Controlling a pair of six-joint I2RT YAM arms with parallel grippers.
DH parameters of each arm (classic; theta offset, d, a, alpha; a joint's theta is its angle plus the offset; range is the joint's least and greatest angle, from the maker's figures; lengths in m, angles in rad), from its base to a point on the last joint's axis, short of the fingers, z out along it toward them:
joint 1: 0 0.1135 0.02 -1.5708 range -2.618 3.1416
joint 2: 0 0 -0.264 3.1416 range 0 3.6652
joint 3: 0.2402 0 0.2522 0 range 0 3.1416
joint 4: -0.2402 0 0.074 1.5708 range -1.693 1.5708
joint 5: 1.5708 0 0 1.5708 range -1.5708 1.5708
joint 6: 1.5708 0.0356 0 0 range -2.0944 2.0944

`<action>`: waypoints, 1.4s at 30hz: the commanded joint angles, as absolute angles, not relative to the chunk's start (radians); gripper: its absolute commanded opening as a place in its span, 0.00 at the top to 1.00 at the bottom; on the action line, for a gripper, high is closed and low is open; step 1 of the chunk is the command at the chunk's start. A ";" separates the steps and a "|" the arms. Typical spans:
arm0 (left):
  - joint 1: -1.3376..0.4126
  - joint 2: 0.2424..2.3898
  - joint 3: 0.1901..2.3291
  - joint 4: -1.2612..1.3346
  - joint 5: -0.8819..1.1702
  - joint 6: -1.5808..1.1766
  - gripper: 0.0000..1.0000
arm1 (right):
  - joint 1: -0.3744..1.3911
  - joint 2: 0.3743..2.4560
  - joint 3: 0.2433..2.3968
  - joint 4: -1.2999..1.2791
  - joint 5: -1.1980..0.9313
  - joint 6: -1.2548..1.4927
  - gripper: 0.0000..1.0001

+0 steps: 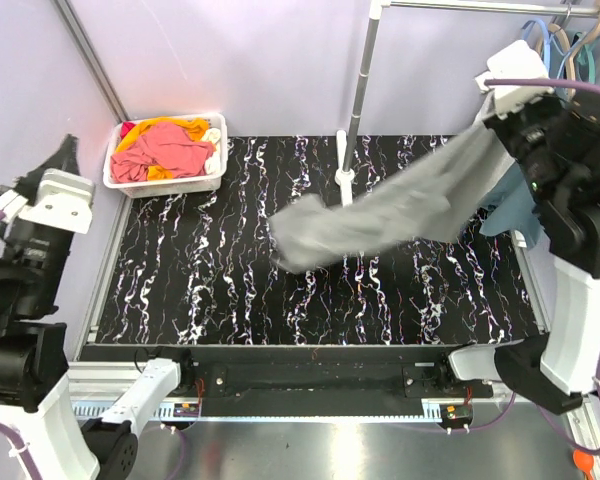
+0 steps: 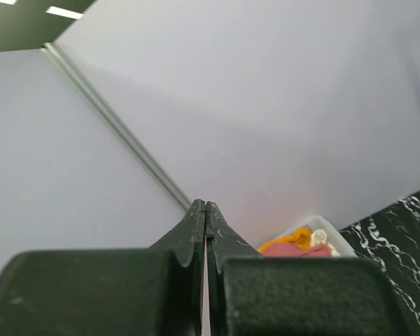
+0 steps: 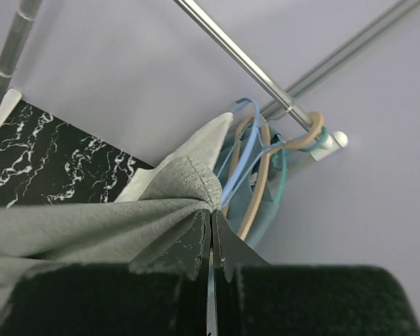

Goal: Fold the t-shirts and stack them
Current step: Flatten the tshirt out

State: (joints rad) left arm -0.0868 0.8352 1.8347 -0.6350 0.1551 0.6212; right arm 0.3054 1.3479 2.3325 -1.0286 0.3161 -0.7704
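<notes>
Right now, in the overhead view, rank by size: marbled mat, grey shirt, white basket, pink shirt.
1. marbled mat
2. grey shirt, though it hangs raised, nearer the camera, which may flatter it
3. white basket
4. pink shirt, crumpled inside it

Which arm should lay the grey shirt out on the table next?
Right. The right gripper is shut on the grey t-shirt, whose lower end hangs down toward the table. The left gripper is shut on nothing, far to the left.

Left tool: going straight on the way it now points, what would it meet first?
Probably the pale wall, near its metal strip; nothing shows before the left tool, though depth is unclear.
</notes>
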 commanded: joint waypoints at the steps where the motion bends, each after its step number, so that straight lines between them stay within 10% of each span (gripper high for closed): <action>1: -0.083 0.923 1.841 -0.635 0.069 0.650 1.00 | 0.302 1.354 2.353 -1.038 0.413 -0.812 1.00; 10: -0.116 1.014 1.626 -0.615 0.345 0.476 0.96 | 0.302 1.333 2.071 -0.956 0.348 -0.773 1.00; 17: -0.322 1.080 1.412 -0.537 0.147 0.468 1.00 | 0.406 1.454 2.095 -1.005 0.259 -0.675 1.00; 26: -0.325 1.085 1.247 -0.373 0.061 0.427 1.00 | 0.570 1.854 2.953 -1.226 0.200 -0.621 1.00; 35: -0.383 1.124 1.169 -0.361 0.138 0.410 1.00 | 0.583 1.603 2.453 -0.755 0.336 -0.752 1.00; 42: -0.440 1.195 1.140 -0.367 0.184 0.474 0.59 | 0.583 1.488 2.176 -0.745 0.388 -0.767 1.00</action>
